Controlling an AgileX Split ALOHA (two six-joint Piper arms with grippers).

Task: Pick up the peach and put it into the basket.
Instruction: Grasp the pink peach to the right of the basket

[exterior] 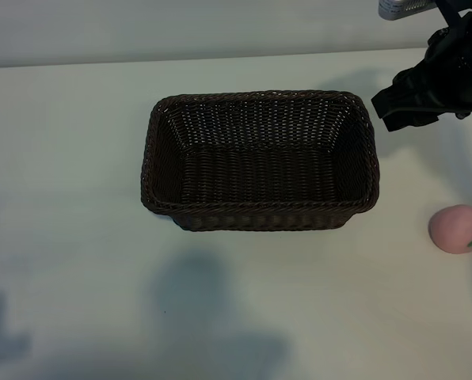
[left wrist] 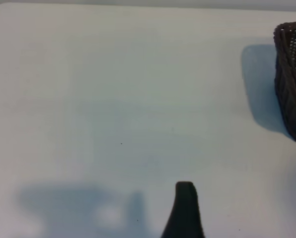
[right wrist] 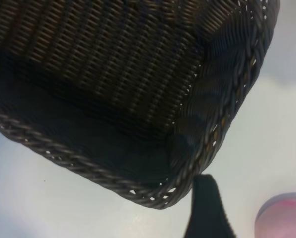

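Note:
The dark brown wicker basket (exterior: 260, 162) stands in the middle of the white table with nothing in it. The pink peach (exterior: 457, 229) lies on the table to the basket's right, near the picture's right edge. My right gripper (exterior: 394, 103) hangs open and holds nothing, above the table by the basket's far right corner and well apart from the peach. Its wrist view shows the basket's near right corner (right wrist: 187, 168), one dark finger (right wrist: 205, 208) and part of the peach (right wrist: 279, 220) on the table below. My left gripper (left wrist: 150, 230) is open over bare table, with one finger (left wrist: 185, 208) showing.
The white table (exterior: 70, 198) runs wide to the basket's left and front, crossed by arm shadows (exterior: 196, 309). The left wrist view catches a basket side (left wrist: 293, 74) at its edge. The left arm is outside the exterior view.

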